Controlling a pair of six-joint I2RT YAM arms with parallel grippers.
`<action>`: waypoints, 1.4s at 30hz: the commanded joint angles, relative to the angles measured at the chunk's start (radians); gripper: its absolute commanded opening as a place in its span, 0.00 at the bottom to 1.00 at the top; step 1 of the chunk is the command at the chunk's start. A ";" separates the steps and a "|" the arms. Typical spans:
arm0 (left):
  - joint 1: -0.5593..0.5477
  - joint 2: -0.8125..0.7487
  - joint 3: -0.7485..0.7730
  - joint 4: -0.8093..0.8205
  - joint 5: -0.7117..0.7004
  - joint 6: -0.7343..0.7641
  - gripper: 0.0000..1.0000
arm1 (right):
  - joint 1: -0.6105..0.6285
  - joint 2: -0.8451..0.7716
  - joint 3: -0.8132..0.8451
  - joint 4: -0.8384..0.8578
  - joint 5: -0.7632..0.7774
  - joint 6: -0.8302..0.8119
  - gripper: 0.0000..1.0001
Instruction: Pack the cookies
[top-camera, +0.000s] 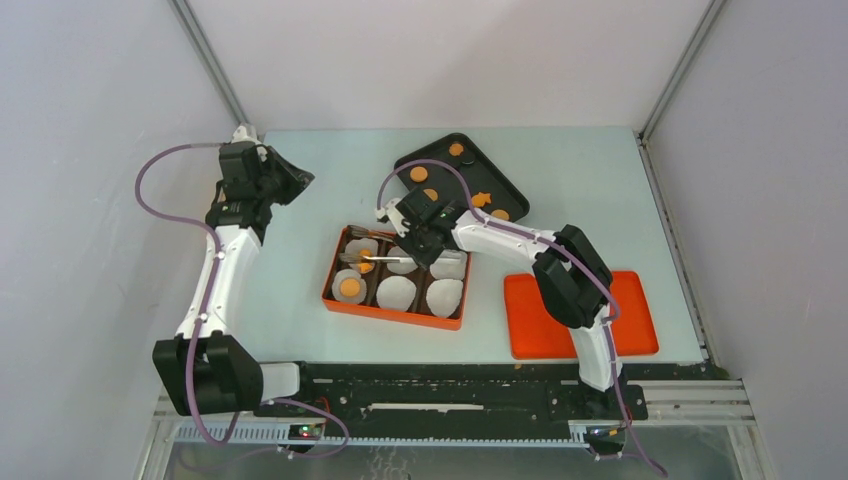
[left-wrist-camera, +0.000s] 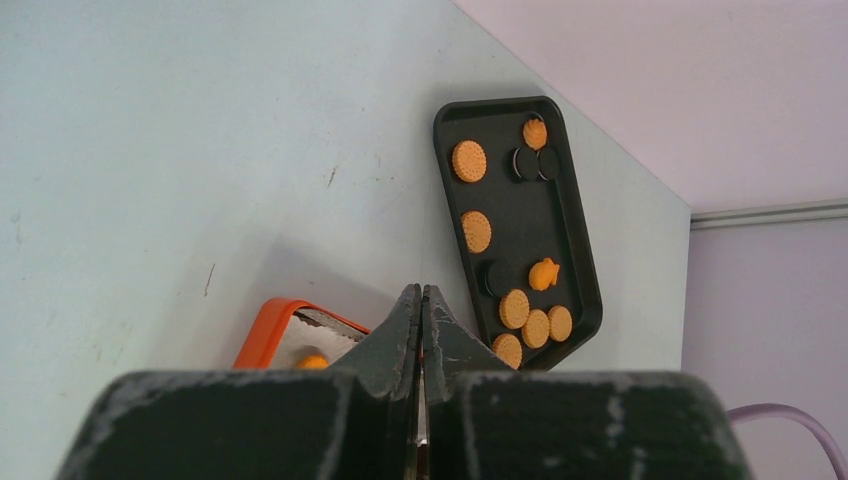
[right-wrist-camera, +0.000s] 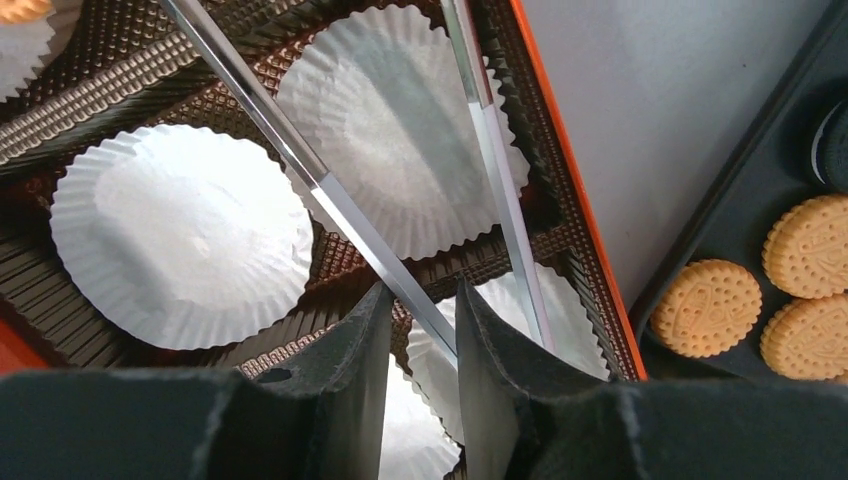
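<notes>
Cookies (top-camera: 419, 174) lie on a black tray (top-camera: 512, 190) at the back: round orange-brown ones (left-wrist-camera: 468, 160), dark ones (left-wrist-camera: 527, 163) and an orange fish (left-wrist-camera: 543, 273). An orange box (top-camera: 390, 314) holds several white paper liners (right-wrist-camera: 180, 245). One liner has a cookie (top-camera: 349, 288) in it. My right gripper (top-camera: 413, 250) (right-wrist-camera: 423, 290) is over the box, part open around one arm of metal tongs (right-wrist-camera: 300, 165). The tongs' tips reach a second cookie (top-camera: 365, 267) at the box's left end; I cannot tell whether they pinch it. My left gripper (top-camera: 300, 180) (left-wrist-camera: 421, 295) is shut and empty, raised at the back left.
An orange lid (top-camera: 580, 315) lies flat at the front right, beside the right arm. The tray's rim (right-wrist-camera: 700, 235) sits close to the box's back wall. Grey walls enclose the table on three sides.
</notes>
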 joint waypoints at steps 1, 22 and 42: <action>-0.001 0.009 0.001 0.013 0.026 0.004 0.04 | -0.001 -0.008 0.024 0.014 -0.047 -0.023 0.35; -0.001 -0.038 0.002 -0.001 0.040 -0.008 0.05 | 0.057 -0.315 0.011 -0.013 0.014 0.047 0.25; -0.001 -0.026 -0.002 0.011 0.045 -0.007 0.05 | 0.026 -0.141 0.012 -0.004 0.138 0.079 0.50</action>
